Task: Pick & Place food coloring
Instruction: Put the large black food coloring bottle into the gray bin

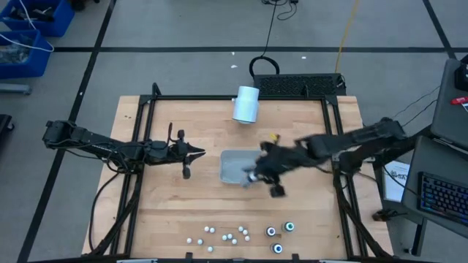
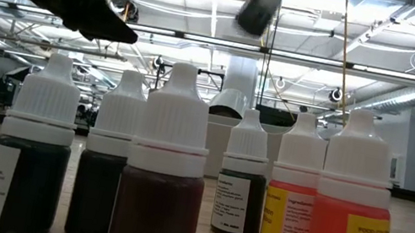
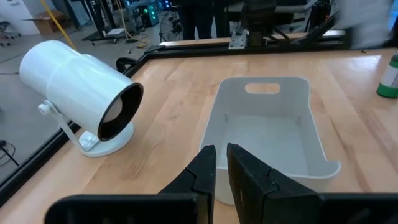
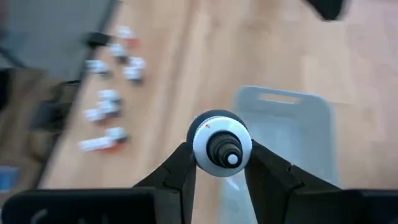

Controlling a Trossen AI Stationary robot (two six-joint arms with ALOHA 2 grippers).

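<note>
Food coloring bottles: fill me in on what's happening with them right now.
The right tool is shut on one food coloring bottle and holds it above the grey tray in the middle of the table. The tray looks empty so far. The remaining bottles stand grouped near the table's front edge. The left tool waits to the left of the tray, slightly open and holding nothing. A white cylinder on a stand sits behind the tray.

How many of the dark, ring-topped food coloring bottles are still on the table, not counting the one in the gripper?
3. They sit together at the table's near edge, right of the small white bottles: one, one and one. A fourth is in the right gripper over the grey tray.
</note>
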